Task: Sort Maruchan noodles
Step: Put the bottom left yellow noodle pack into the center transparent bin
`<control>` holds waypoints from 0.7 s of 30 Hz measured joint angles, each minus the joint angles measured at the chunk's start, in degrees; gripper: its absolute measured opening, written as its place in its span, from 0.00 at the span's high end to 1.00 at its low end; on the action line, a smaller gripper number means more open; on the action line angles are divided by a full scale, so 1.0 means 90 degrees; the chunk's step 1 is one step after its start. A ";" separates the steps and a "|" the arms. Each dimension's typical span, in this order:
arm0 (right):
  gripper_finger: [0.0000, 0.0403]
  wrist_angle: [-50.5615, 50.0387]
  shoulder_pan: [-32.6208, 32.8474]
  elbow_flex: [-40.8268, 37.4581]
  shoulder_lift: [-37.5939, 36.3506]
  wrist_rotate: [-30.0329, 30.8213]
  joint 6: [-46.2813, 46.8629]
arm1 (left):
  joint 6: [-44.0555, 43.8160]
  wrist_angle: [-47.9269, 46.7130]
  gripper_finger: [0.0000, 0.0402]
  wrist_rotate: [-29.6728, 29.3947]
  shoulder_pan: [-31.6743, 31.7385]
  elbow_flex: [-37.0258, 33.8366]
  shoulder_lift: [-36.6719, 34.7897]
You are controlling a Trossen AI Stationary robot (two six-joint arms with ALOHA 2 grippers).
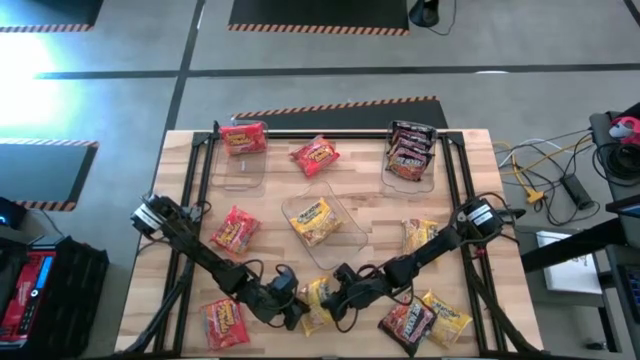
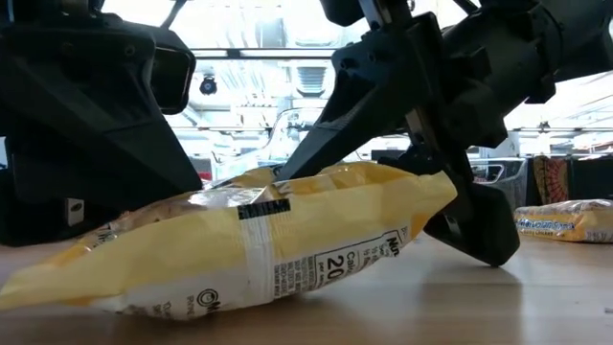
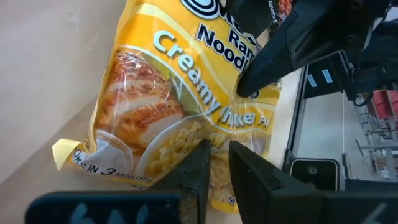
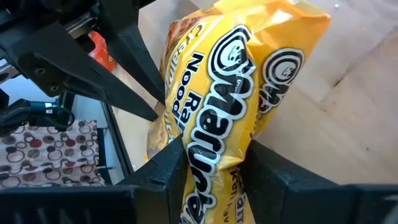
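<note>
Both tools meet at the desk's (image 1: 190, 170) near edge, on one yellow Maruchan packet (image 1: 318, 296) lying flat there.

Right tool (image 4: 208, 163): fingers straddle one end of the packet, film bulging between them. It reads as pinching that packet, though whether the squeeze is complete cannot be told.

Left tool (image 3: 217, 163): fingers nearly pressed together, narrow gap, tips at the packet's opposite end. Whether they nip any film cannot be told.

Handling, as a judgement: the packet looks light, with a crinkly, glossy, slippery film skin puffed with air. The noodle block inside is likely rigid but brittle, so a hard squeeze mid-body risks cracking it. A better hold is across the narrow width near an end, or on the crimped seam; the seam is thin and may slip.

Other packets: red ones (image 1: 236, 231) are scattered on the wood, and dark ones (image 1: 409, 152) are stacked in the far-right clear bin (image 1: 386, 176). One yellow packet (image 1: 313, 219) sits in the middle clear bin (image 1: 352, 232). The desk is pale slatted wood.
</note>
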 joint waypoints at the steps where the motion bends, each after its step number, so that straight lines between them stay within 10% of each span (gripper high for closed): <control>1: 0.70 0.0015 0.0000 0.0000 0.0000 0.0000 0.0002 | -0.0001 -0.0026 0.86 0.0007 0.0000 -0.0002 -0.0040; 21: 0.73 -0.0635 -0.0005 0.0044 -0.0593 -0.0330 -0.0583 | 0.0702 -0.0323 0.67 -0.0257 0.0034 -0.0021 -0.0815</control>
